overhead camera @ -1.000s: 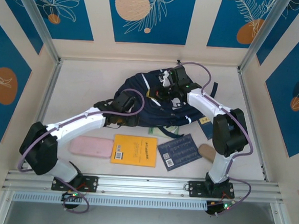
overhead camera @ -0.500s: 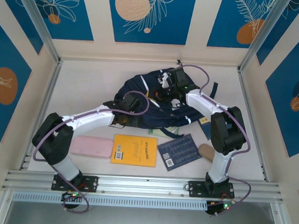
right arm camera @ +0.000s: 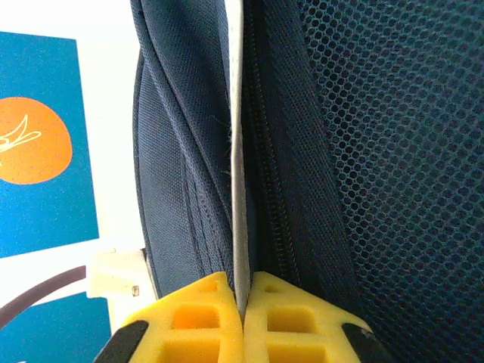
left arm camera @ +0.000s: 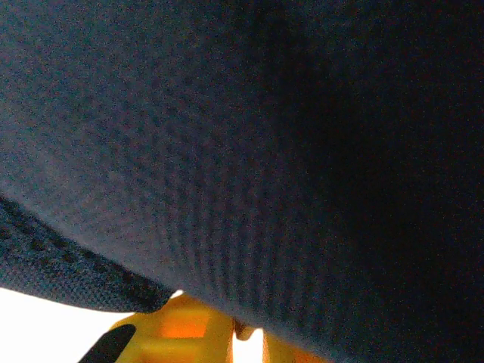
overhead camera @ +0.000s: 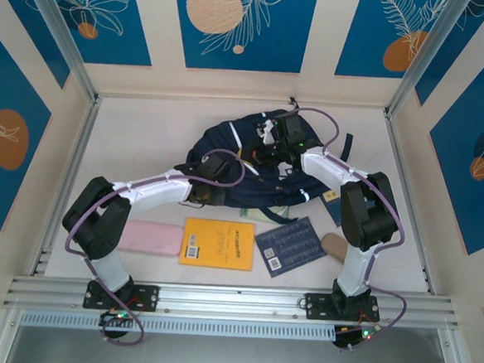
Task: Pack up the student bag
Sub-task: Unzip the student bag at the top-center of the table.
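Pinching rim of large dark navy fabric student bag (overhead camera: 225,139), right gripper (right arm camera: 243,302) should lift gently; left gripper (left arm camera: 238,334) beneath bag, grip unclear

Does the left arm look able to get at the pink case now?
Probably yes: the pink case lies uncovered beside that arm, but its fingers are up against the backpack and must back out first.

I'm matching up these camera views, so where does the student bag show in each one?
Top external: student bag at the table's far middle.
Left wrist: its navy fabric across nearly the whole frame.
Right wrist: its seam and mesh running top to bottom.
Shared landmark: right gripper, shut on the bag's white-grey edge.
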Tool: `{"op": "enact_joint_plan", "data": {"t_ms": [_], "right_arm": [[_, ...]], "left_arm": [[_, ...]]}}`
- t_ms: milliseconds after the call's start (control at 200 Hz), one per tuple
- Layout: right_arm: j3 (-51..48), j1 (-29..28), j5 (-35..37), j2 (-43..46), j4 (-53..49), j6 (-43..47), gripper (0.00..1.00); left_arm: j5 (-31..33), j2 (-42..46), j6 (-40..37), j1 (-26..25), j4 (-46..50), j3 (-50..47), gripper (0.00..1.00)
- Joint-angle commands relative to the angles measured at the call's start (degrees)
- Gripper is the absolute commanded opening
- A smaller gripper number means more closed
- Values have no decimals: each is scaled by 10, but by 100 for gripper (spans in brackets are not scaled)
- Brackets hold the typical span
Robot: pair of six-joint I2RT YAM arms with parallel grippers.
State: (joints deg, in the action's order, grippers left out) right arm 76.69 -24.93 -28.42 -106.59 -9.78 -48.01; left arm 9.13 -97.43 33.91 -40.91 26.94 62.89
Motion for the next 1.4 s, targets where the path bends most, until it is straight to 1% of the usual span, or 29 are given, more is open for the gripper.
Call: {"op": "enact_joint_plan", "data": {"t_ms": [0, 45, 90, 115, 185, 230, 255, 360, 505, 690, 770, 870, 890, 940, 960, 995, 1020, 1070, 1120, 1210, 1260, 1340, 1355, 1375, 1395], "right_arm": [[-3, -9, -63, 2, 6, -13, 0], [-3, -10, -65, 1, 6, -12, 0], [-5, -10, -66, 1, 7, -12, 0], [-5, -10, -66, 0, 7, -11, 0], [-4, -10, -60, 0, -4, -1, 0], [2, -11, -47, 0, -27, 16, 0], [7, -11, -37, 0, -45, 30, 0], [36, -17, 29, -1, -129, 94, 0], [61, -19, 89, -7, -190, 145, 0], [92, -32, 160, -18, -245, 206, 0], [98, -38, 178, -18, -256, 223, 0], [109, -47, 200, -20, -270, 243, 0], [111, -49, 206, -20, -272, 245, 6], [115, -55, 226, -13, -277, 245, 29], [115, -57, 232, -8, -278, 242, 37], [114, -61, 240, 3, -278, 235, 46], [111, -63, 244, 15, -277, 225, 50], [95, -67, 253, 50, -269, 195, 56], [71, -68, 271, 84, -260, 150, 59], [19, -68, 301, 146, -260, 59, 60], [-21, -70, 336, 182, -265, -23, 60], [-91, -65, 327, 234, -264, -127, 62], [-105, -63, 323, 245, -260, -145, 63], [-125, -61, 315, 257, -252, -167, 68], [-148, -60, 307, 269, -239, -186, 74]], "left_arm": [[21, -5, -21, -3, -22, -6, 20], [26, -7, -25, -3, -22, -6, 29], [30, -9, -30, -2, -23, -4, 30], [33, -11, -32, -2, -23, -3, 27], [41, -12, -41, -2, -18, 3, 12], [44, -8, -47, -2, -13, 5, 3], [46, -4, -49, -2, -10, 5, 0], [62, 22, -59, -1, 8, -1, 0], [74, 73, -62, 4, 33, -18, 0], [55, 114, -66, 30, 63, -25, 0], [41, 126, -73, 43, 63, -34, 0], [-6, 125, -69, 72, 54, -50, 0], [-23, 123, -66, 79, 51, -53, 0], [-69, 122, -62, 91, 35, -63, 0], [-83, 123, -59, 93, 28, -67, 0], [-103, 126, -55, 93, 15, -72, 0], [-119, 128, -51, 93, 5, -75, 0], [-149, 136, -39, 93, -14, -82, 0], [-175, 144, -28, 92, -28, -87, 0], [-209, 164, -15, 88, -44, -90, 0], [-226, 176, -15, 82, -49, -86, 0], [-236, 193, -16, 71, -42, -75, 0], [-237, 198, -17, 70, -41, -74, 0], [-239, 202, -17, 68, -39, -71, 0], [-241, 207, -17, 66, -39, -69, 0]]}}
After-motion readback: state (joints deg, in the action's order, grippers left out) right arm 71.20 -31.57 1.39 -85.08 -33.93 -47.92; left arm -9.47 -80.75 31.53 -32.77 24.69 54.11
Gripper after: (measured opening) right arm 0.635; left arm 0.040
